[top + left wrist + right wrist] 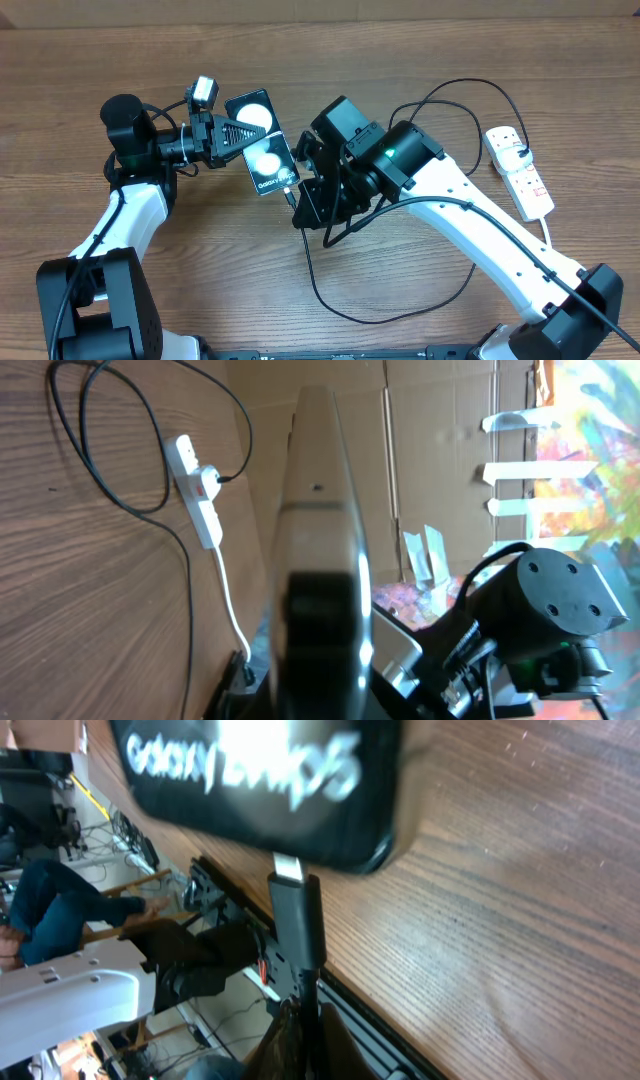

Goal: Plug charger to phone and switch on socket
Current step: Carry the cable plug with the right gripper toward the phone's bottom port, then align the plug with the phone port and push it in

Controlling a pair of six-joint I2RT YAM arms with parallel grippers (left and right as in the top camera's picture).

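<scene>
Grips phone [262, 143] in left hand [238, 136], pinches charger [298, 920] just behind its connector in right hand [296, 198], metal tip touching phone's end edge, socket [518, 170] well apart on worktop [230, 260] at right

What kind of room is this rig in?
Likely a robotics lab or workshop: a wood-grain table, cardboard panels behind it, and a seated person in the background of the right wrist view.
</scene>
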